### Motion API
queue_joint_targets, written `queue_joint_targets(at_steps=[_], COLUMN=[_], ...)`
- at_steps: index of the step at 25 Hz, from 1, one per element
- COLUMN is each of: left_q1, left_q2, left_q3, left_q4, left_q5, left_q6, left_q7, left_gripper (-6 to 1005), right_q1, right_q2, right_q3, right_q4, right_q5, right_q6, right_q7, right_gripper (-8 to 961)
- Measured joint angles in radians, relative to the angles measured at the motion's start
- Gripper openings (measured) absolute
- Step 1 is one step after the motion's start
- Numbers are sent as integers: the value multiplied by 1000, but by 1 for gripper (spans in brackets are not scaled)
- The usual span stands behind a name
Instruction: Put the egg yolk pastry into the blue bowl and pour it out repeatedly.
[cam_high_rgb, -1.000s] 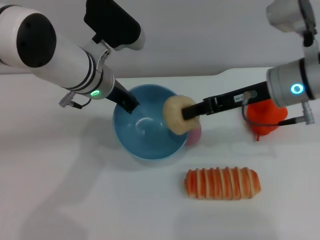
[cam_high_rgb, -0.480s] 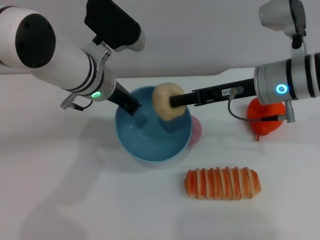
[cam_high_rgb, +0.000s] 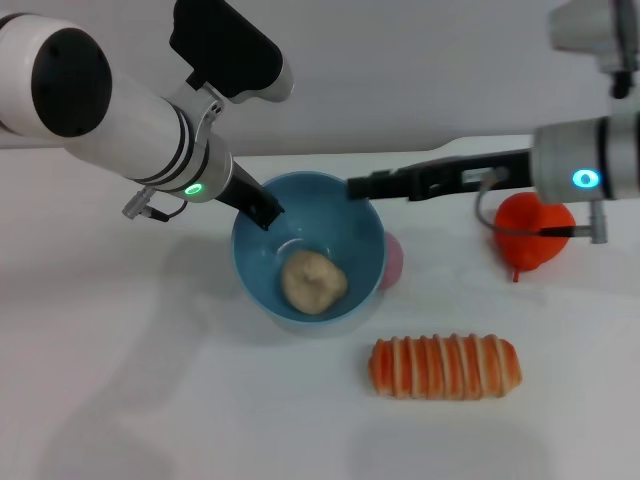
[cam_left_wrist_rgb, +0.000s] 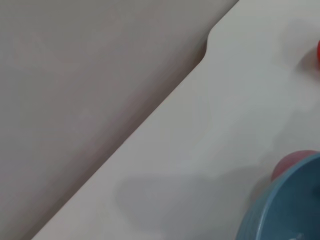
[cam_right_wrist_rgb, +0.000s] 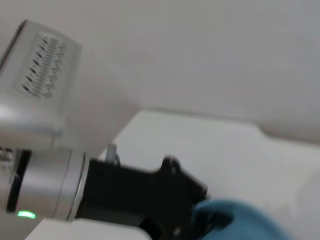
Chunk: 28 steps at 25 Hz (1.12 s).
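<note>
White tabletop (cam_high_rgb: 150, 400) fills the scene, with a pale grey wall behind it. Near the middle sits the blue bowl (cam_high_rgb: 360, 235), upright, and the egg yolk pastry (cam_high_rgb: 313, 281) lies loose inside it on the bowl's floor, touching no gripper. The left gripper (cam_high_rgb: 262, 212) reaches in from the robot's left on a white arm with a green light, and its dark fingers clamp the bowl's rim on the far left side; the right wrist view shows the same black gripper (cam_right_wrist_rgb: 165, 200) gripping the blue rim (cam_right_wrist_rgb: 235, 220). The right gripper (cam_high_rgb: 356, 186) extends from the robot's right as a long dark bar, its tip poised above the bowl's far rim and holding nothing; how far its fingers are parted cannot be told. A pink ball (cam_high_rgb: 394, 258) peeks out just behind the bowl on its right side, touching or nearly touching it. An orange-and-cream striped bread (cam_high_rgb: 446, 366) lies on the table in front of the bowl, apart from it. A red-orange object (cam_high_rgb: 532, 235) rests farther right, beneath the right arm.
</note>
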<state>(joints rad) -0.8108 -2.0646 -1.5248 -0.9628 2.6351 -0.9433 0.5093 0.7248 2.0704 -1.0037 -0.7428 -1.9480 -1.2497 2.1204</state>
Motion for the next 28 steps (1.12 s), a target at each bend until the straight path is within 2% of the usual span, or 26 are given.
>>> queue_joint_targets(at_steps=[5, 11, 13, 21, 28], left_q1=[7, 10, 11, 11, 15], left_q2=[0, 1, 1, 2, 0], left_q3=[-2, -2, -3, -1, 0], left_q4=[1, 4, 4, 4, 4], left_q5=[0, 0, 0, 0, 0], left_q6=[7, 36, 43, 71, 95], left_q7=[0, 0, 0, 0, 0], left_gripper=[0, -1, -1, 0, 0], right_q1=[-117, -247, -283, -392, -427], right_q2=[-1, -3, -2, 9, 4], right_q3=[-6, 9, 25, 116, 133], right_q4=[-67, -75, -66, 8, 241], right_q5=[193, 474, 523, 592, 1037], right_q6=[23, -3, 3, 141, 130], right_q7=[-242, -664, -772, -1084, -1514], right_gripper=[487, 487, 488, 488, 494])
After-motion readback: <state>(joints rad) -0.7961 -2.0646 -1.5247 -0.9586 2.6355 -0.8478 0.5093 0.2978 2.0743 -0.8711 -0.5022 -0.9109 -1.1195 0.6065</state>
